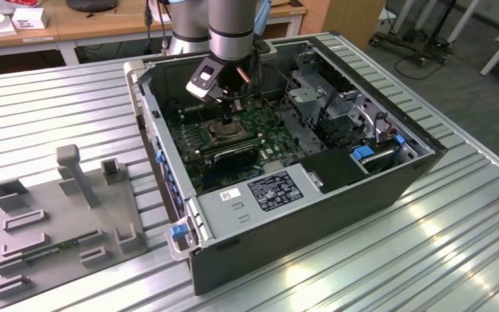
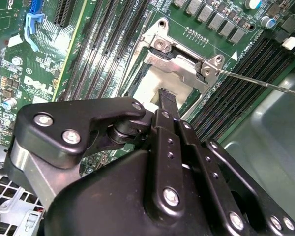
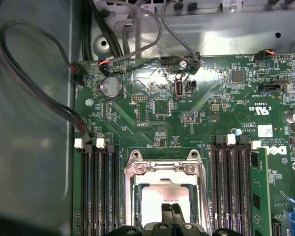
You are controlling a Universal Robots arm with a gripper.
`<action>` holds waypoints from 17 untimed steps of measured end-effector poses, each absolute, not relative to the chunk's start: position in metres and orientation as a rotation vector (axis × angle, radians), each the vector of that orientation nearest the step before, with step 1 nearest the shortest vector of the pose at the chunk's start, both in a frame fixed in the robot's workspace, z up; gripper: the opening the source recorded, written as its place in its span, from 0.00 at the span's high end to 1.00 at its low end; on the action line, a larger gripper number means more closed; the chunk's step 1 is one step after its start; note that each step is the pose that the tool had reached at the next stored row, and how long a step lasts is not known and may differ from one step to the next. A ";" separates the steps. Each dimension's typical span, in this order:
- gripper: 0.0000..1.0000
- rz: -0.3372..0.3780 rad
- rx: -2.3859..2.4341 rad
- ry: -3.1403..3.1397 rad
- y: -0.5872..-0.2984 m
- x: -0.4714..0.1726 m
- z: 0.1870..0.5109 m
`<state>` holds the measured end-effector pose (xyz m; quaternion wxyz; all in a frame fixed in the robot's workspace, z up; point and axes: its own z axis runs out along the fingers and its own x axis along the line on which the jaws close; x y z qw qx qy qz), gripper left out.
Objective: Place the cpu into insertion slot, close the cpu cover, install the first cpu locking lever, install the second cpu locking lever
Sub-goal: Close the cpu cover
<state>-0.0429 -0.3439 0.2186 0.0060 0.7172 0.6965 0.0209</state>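
My gripper (image 1: 224, 120) reaches down into the open computer case, right over the insertion slot (image 1: 223, 134) on the green motherboard. In the first wrist view its two black fingertips (image 3: 166, 210) stand together, shut, with nothing between them, at the pale silver-grey top of the cpu (image 3: 157, 193). The cpu lies in the slot. The cpu cover (image 3: 163, 168), a silvery frame, lies flat around it, hinge end away from the fingers. In the second wrist view the gripper (image 2: 167, 96) touches or hovers just over the cpu (image 2: 145, 89) beside the cover (image 2: 179, 64). A thin lever rod (image 2: 258, 82) sticks out sideways from the socket corner.
Long black memory slots (image 3: 96, 191) flank the socket on both sides, with a memory stick (image 3: 258, 191) seated in one. Cables (image 3: 39, 98) run along the case wall. A drive cage (image 1: 319, 104) and case walls close in around the board. A grey fixture plate (image 1: 59, 221) lies on the table.
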 end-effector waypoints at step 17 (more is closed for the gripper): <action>0.89 0.066 2.148 2.277 -0.343 -0.043 0.218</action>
